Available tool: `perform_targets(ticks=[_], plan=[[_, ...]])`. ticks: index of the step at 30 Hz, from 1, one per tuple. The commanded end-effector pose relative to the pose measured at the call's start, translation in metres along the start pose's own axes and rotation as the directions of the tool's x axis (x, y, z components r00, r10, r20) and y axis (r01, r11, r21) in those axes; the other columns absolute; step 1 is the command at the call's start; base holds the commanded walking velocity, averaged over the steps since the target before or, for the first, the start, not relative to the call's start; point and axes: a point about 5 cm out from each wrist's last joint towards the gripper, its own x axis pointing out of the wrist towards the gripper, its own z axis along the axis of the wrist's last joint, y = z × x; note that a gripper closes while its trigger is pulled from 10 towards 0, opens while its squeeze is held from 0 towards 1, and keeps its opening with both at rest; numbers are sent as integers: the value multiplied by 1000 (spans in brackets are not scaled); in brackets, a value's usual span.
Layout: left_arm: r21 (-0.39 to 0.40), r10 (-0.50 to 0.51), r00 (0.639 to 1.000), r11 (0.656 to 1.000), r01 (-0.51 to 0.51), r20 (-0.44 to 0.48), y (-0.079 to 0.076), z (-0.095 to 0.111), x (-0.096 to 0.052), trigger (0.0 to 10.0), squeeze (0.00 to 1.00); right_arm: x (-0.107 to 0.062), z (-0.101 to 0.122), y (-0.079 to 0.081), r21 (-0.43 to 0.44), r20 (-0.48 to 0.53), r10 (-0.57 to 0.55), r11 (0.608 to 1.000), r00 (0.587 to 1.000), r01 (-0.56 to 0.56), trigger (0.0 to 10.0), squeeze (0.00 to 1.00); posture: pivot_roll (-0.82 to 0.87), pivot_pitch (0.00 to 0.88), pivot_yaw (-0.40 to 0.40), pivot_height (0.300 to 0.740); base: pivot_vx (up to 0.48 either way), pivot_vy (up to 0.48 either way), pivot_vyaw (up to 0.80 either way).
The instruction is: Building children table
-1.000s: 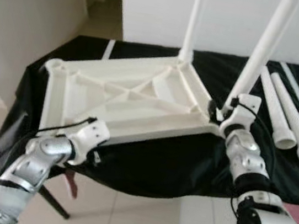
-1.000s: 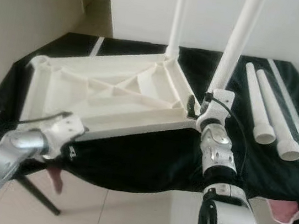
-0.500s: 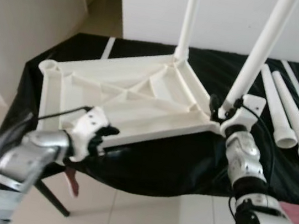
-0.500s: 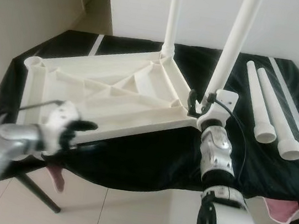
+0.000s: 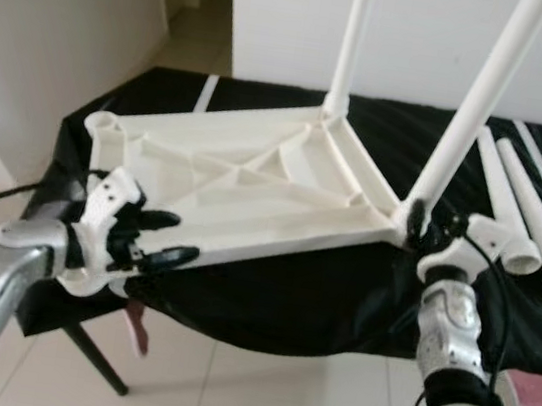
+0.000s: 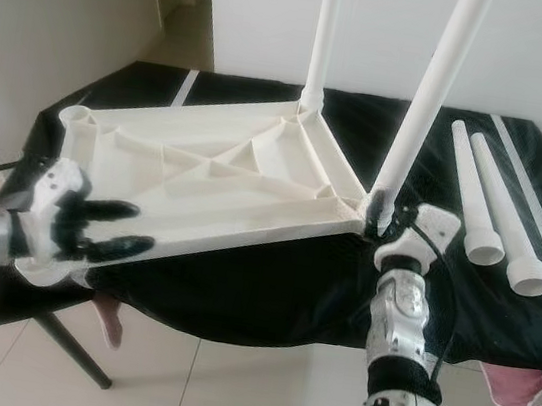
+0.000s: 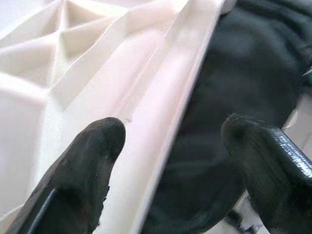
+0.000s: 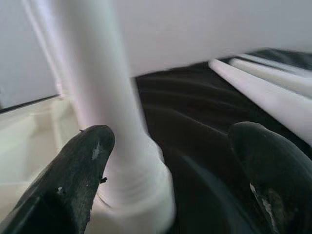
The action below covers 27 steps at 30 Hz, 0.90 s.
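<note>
Two white legs stand upright from the overturned white plastic tabletop (image 5: 243, 184), one at its far corner (image 5: 350, 43) and one at the near right corner (image 5: 472, 105). No writing or label can be read on any part. The tabletop lies underside up on a bench draped in black cloth (image 5: 339, 293), its ribbed bracing forming triangles, with an empty round socket (image 5: 103, 123) at its 9 o'clock corner. Two more loose legs (image 5: 522, 213) lie side by side on the cloth at 3 o'clock. The left hand (image 5: 160, 236) is released, fingers spread either side of the tabletop's near edge at 8 o'clock. The right hand (image 8: 170, 161) is also released, fingers parted beside the base of the near right leg. Pale floor tiles (image 5: 254, 393) and white walls surround the bench.
</note>
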Motion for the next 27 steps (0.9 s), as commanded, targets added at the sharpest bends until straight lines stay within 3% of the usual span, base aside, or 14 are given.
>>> perform_targets(ticks=[1,6,8,10,16,19,20,22,27], plan=[[23,8,1000,1000,-8,-23,8,1,-5,10000,0,-5,-6,5,5,-26,9,1000,1000,-9,10000,0,17,16,3,740,0,0,0],[50,156,987,987,-153,-40,28,1,-3,10000,0,-15,-14,10,11,-60,16,1000,998,-15,10000,0,15,20,3,740,0,0,0],[89,283,955,957,-276,-86,42,-3,2,10000,0,-19,-17,14,14,-82,19,1000,996,-18,10000,0,14,30,0,740,0,0,0],[108,347,932,936,-336,-106,51,-5,4,10000,0,-21,-19,17,15,-94,25,1000,995,-24,10000,0,13,33,1,740,0,0,0],[117,378,919,924,-365,-113,56,-6,6,10000,0,-22,-18,18,16,-98,33,999,995,-31,10000,0,9,35,6,740,0,0,0],[194,566,810,821,-537,-153,76,-6,12,10000,0,-21,-17,25,33,-112,71,997,991,-68,10000,0,-2,51,13,740,0,0,0],[194,566,810,821,-537,-153,76,-6,12,10000,0,-21,-17,25,33,-112,71,997,991,-68,10000,0,-2,51,13,740,0,0,0],[258,623,763,776,-575,-174,80,-7,15,10000,0,-21,-17,29,34,-123,83,996,989,-79,10000,0,-5,53,17,740,0,0,0],[365,673,705,729,-579,-224,84,-12,20,10000,0,-22,-18,37,36,-157,102,995,982,-98,10000,0,-14,62,24,740,0,0,0]])
